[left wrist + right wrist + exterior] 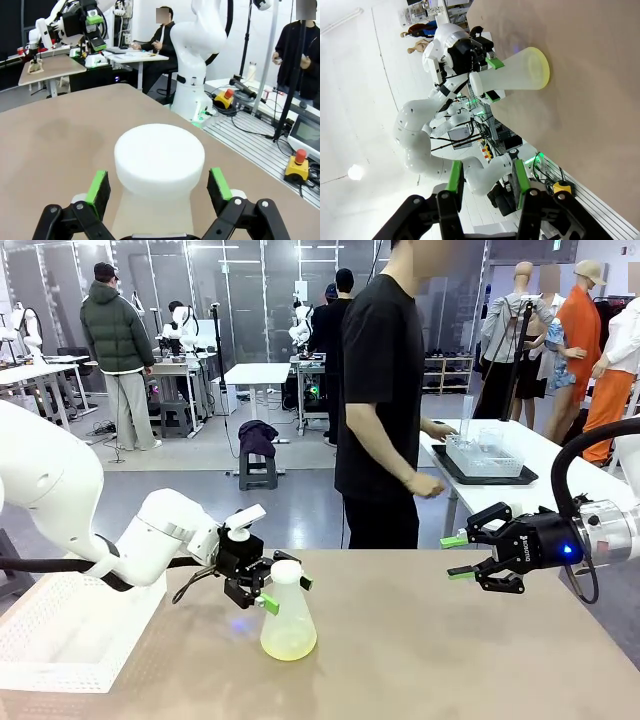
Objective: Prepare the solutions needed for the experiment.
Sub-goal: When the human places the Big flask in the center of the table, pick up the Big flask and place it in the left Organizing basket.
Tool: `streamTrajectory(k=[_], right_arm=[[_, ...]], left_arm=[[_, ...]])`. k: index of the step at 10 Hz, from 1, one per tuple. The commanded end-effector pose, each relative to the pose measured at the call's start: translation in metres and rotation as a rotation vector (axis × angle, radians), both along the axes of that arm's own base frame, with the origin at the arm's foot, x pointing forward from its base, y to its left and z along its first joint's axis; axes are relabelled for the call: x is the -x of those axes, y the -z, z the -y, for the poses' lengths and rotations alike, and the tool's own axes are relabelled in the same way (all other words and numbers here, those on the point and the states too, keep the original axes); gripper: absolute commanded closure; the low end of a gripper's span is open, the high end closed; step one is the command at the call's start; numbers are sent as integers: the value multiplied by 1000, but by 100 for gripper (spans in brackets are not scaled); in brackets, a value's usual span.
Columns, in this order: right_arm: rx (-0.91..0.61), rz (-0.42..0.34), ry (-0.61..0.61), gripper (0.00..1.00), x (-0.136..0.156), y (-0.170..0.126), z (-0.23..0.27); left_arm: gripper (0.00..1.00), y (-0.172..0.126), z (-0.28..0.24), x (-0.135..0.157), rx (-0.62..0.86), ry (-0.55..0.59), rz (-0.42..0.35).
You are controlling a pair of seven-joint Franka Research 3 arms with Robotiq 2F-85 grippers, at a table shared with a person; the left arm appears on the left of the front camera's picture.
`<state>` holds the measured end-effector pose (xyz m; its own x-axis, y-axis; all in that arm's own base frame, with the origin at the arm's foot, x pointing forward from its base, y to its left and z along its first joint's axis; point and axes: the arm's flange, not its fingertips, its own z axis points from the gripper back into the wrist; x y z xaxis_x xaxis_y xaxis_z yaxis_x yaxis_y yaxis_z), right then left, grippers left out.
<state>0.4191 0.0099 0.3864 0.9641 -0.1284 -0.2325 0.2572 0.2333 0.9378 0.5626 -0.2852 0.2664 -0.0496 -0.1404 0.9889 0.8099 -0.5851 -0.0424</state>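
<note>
Nearest the front camera stands a frosted-clear conical flask [288, 615] with a white stopper-like top, upright on the brown table [420, 660], toward its near edge and left of the middle. Pale yellow liquid, the solution [288, 643], tints its base; the right wrist view shows the same yellow band at the flask's bottom [543, 70]. The left gripper [284, 592] has its 2 green-padded fingers spread wide on either side of the flask's neck, released and not yet pressing; in its own wrist view the pads [98, 186] flank the white top [159, 159] with clear gaps on both sides. The right gripper [457, 557] hangs above the table's right side, well apart from the flask, its jaws partly parted and holding nothing. A white perforated tray [60, 635] sits at the table's left edge. The step in hand looks like taking hold of the flask. To do it well, the left gripper should centre the neck between the pads, settle below the wider top so it cannot slip through, close evenly, then lift straight up without tilting, since the liquid is free to slosh.
</note>
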Motion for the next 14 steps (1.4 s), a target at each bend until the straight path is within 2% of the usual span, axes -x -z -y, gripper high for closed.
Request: streamTrajectory(k=[1,4,8,11,14], right_arm=[[4,1,-11,49,-1,-3,2],[4,1,-11,49,-1,-3,2],[4,1,-11,49,-1,-3,2],[4,1,-11,49,-1,-3,2],[4,1,-11,49,-1,-3,2]], left_arm=[[0,4,3,-8,70,34,-42],[0,15,4,-10,143,53,-72],[0,21,11,-15,166,66,-69],[14,25,16,-15,172,121,-93],[43,28,16,-14,160,138,-114]])
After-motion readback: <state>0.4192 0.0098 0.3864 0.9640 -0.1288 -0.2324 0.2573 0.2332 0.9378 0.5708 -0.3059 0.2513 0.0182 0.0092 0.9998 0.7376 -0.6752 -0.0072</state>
